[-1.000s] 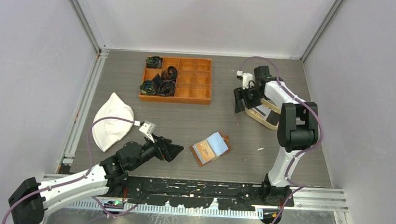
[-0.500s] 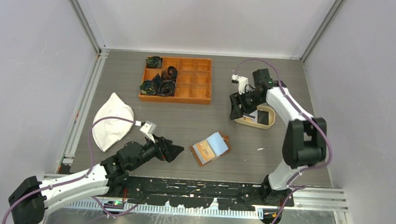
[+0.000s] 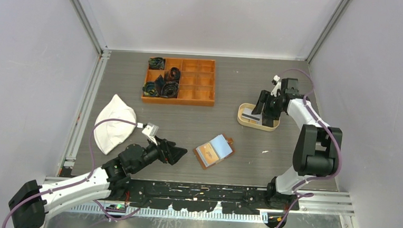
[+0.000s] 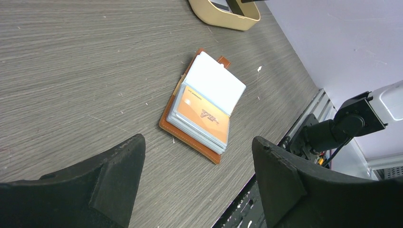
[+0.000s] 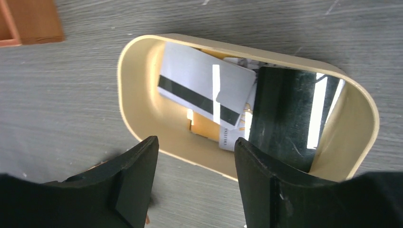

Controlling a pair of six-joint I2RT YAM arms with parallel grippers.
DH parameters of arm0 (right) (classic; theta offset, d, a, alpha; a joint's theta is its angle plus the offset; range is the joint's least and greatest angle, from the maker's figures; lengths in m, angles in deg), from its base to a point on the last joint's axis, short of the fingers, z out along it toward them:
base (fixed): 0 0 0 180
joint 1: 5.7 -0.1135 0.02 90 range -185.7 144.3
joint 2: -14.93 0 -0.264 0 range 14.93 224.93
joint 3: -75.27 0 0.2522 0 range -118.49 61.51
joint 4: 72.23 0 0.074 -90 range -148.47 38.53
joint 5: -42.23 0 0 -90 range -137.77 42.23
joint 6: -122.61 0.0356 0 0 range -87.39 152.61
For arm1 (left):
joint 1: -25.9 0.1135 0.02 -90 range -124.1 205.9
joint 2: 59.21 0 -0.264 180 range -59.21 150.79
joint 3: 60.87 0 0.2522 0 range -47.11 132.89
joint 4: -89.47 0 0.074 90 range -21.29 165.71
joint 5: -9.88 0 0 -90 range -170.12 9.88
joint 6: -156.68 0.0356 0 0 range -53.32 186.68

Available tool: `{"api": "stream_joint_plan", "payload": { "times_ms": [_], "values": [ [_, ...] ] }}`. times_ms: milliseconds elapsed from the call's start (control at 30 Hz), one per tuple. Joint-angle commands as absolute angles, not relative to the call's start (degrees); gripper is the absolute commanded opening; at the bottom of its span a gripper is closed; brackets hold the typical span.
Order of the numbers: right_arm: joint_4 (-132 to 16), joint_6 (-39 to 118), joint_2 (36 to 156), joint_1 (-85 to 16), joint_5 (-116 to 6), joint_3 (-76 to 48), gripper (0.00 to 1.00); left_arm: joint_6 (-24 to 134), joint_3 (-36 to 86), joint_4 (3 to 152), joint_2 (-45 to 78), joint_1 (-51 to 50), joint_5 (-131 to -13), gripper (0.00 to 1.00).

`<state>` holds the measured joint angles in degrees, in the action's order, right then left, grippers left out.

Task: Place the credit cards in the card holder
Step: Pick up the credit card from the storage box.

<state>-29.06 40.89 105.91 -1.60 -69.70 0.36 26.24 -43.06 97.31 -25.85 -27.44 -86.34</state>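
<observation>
- The credit cards [image 5: 204,90] lie overlapped inside the oval beige tray [image 5: 124,90], a glossy black card [image 5: 290,109] at one end of it.
- They look light, stiff, thin and slick; a raised or overhanging edge seems the best place to pinch.
- The right gripper [image 5: 195,147] hangs over the tray, jaws apart, empty.
- The left gripper [image 4: 197,142], well apart from the tray, is spread and empty, facing the open card holder [image 4: 202,109].

Grey wood-grain laminate tabletop [image 3: 230,131], matte, a few small white flecks. Plain pale lilac-grey panel walls [image 3: 205,19] at back, left and right. Silver aluminium extrusion posts [image 3: 84,14] in both back corners, matching silver rails [image 3: 86,107] along left and near table edges. Lighting even, shadows soft.
</observation>
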Motion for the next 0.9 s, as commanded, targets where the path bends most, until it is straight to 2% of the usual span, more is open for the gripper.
{"api": "stream_joint_plan", "payload": {
  "times_ms": [0,133,367,467,867],
  "values": [
    [-31.0,43.5,108.0,-2.1,-62.1,-1.2,0.66,26.2,-41.7,101.4,-25.7,-27.1,-86.0,0.82],
    [-31.1,42.5,110.9,-2.1,-60.3,-1.9,0.7,25.8,-41.5,101.9,-24.7,-27.2,-85.7,0.82],
    [-30.5,42.5,112.0,-1.3,-63.0,-2.5,0.7,25.5,-40.9,102.8,-22.4,-27.2,-85.2,0.81],
    [-31.2,43.6,112.6,-0.6,-68.7,-2.2,0.69,25.5,-40.8,103.8,-21.4,-27.2,-85.1,0.81],
    [-34.2,48.2,118.2,-0.4,-79.2,-3.0,0.62,25.2,-39.9,106.3,-17.1,-27.2,-83.9,0.8]
  ]
}}
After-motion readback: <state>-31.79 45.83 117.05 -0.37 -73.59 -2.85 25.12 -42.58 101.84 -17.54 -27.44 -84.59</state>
